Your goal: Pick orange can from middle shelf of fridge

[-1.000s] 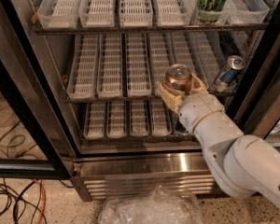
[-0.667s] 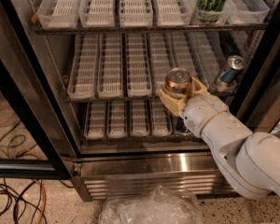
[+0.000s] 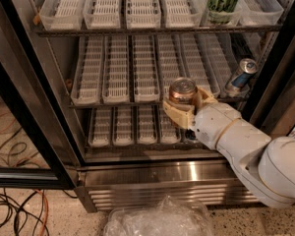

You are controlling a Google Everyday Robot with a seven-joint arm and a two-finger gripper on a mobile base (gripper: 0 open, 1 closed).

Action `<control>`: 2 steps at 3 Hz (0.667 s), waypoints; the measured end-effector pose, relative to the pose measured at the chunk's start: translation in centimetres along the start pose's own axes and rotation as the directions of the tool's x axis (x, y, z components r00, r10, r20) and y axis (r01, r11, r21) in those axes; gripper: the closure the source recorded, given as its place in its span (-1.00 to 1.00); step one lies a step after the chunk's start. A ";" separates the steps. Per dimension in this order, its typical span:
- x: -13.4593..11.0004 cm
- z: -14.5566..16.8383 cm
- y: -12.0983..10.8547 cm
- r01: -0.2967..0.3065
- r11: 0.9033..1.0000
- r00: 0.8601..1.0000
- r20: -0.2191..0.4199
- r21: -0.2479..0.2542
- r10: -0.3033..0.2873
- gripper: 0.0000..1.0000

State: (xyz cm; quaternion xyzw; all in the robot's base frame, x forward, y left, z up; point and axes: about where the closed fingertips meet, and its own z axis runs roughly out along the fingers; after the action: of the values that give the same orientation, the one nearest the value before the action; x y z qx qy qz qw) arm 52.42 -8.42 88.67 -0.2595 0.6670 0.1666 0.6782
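The orange can, copper with a silver top, is upright at the front edge of the middle shelf of the fridge. My gripper, with cream fingers on a white arm coming from the lower right, is shut on the can, one finger across its front and lower left, the other behind it on the right. The can's lower body is hidden by the fingers.
A slim blue-and-silver can leans at the right end of the middle shelf. A tall green-and-black can stands on the top shelf. The open black door frame is at left, cables lie on the floor, and a clear plastic bag lies below.
The gripper has shifted slightly to the left and lower with the can in it; the can stays upright by the shelf's front edge.
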 end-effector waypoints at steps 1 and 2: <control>0.0 0.0 0.0 0.000 1.000 1.000 0.000 0.000 0.000 1.00; -0.1 -0.1 0.8 0.002 1.000 1.000 -0.008 -0.030 -0.002 1.00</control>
State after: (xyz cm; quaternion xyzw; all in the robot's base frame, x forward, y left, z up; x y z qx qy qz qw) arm 51.86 -7.87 88.68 -0.2709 0.6670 0.1746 0.6718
